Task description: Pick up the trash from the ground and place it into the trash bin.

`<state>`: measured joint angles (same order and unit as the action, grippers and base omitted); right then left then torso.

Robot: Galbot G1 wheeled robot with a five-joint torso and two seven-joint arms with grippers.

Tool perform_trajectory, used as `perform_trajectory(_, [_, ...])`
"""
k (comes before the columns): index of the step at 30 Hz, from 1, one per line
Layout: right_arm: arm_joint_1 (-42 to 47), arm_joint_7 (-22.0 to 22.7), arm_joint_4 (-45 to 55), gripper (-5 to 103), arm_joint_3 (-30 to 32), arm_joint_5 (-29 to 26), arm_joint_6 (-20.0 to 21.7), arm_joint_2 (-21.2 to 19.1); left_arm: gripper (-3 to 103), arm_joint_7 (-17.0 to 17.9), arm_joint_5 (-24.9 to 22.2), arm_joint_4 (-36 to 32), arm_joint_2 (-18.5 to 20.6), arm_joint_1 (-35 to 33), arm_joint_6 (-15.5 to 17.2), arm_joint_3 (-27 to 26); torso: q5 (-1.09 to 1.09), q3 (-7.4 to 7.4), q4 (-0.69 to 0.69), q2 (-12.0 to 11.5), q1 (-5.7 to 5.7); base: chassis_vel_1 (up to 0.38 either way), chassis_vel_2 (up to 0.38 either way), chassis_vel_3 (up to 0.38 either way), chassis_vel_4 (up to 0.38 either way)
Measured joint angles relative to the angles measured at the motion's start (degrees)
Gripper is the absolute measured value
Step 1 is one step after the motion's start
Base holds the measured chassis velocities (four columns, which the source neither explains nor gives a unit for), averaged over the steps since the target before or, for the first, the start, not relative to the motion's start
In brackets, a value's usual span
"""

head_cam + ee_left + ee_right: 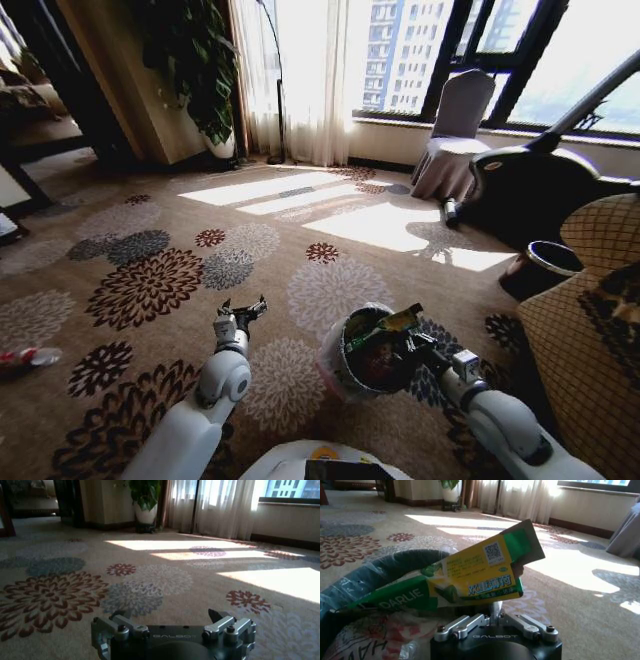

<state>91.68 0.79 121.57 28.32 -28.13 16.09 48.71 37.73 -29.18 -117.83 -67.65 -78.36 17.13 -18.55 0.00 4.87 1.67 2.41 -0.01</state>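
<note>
**Carton resting across the bin rim**

Nearest, the right gripper [495,624] has its fingers pinched together on the rim of the trash bin [338,352], the black bucket with the pale bag liner, holding it with one green-and-yellow carton sticking out. The carton lies tilted across the rim, one end above the bin's inside, the other jutting out past the edge. A red-and-white packet [367,637] already lies inside. The left gripper [172,624] hangs beside the bin above the flowered carpet [150,285], jaws spread wide and empty.

The risk, as I judge it: jolt the bin now, and the long carton may tip out onto the carpet, since part of it overhangs the edge.

Farther off, one more piece of litter [28,357] lies well apart at the robot's left. Beyond stands one dark-brown bin [545,265], then one covered chair [455,135].
</note>
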Motion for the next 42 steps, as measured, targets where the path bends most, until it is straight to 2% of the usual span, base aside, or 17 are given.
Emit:
perform_trajectory(2, [-0.2, 0.0, -0.2, 2, -0.2, 0.6, -0.2, 0.2, 100, -0.1, 2.0, 0.6, -1.3, -1.6, -1.5, -0.6, 0.00, 0.00, 0.01, 0.0, 0.00, 0.000, 0.000, 0.000, 0.000])
perform_trajectory(5, [0.0, 0.0, -0.1, 2, -0.1, 0.8, -0.2, 0.6, 100, 0.1, 2.5, 0.9, -2.4, -2.2, -1.9, -0.7, 0.00, 0.00, 0.01, 0.0, 0.00, 0.000, 0.000, 0.000, 0.000])
perform_trajectory(6, [0.3, 0.0, 0.0, 2, 0.1, 1.0, -0.3, 1.1, 100, 0.3, 2.8, 1.0, -2.9, -2.3, -1.9, -0.7, 0.00, 0.00, -0.04, 0.0, 0.00, 0.000, 0.000, 0.000, 0.000])
perform_trajectory(13, [0.4, 0.2, 0.0, 2, 0.0, 2.1, -0.5, 2.0, 100, 1.2, 5.3, 1.8, -3.2, -2.9, -2.7, -0.1, 0.00, 0.00, -0.01, 0.0, 0.00, 0.002, 0.005, 0.008, 0.002])
perform_trajectory(19, [0.9, 0.5, 0.1, 2, 0.1, 2.9, -0.7, 3.0, 100, 0.1, 8.8, 2.8, -2.9, -4.4, -4.0, 0.3, -0.01, 0.00, -0.01, 0.0, 0.00, 0.032, 0.060, 0.081, 0.039])
perform_trajectory(31, [1.1, 0.4, 0.1, 2, 0.1, 3.6, -1.2, 3.4, 100, 0.2, 10.7, 3.0, -2.9, -4.8, -4.3, 2.2, -0.01, 0.01, -0.01, 0.0, 0.00, 0.066, 0.135, 0.131, 0.064])
perform_trajectory(42, [1.1, -0.3, -0.5, 2, 0.3, 3.9, -2.0, 3.3, 100, 1.9, 11.9, 3.1, -3.0, -4.1, -4.5, 5.3, 0.00, 0.00, -0.01, 0.0, 0.00, 0.056, 0.211, 0.199, 0.050])
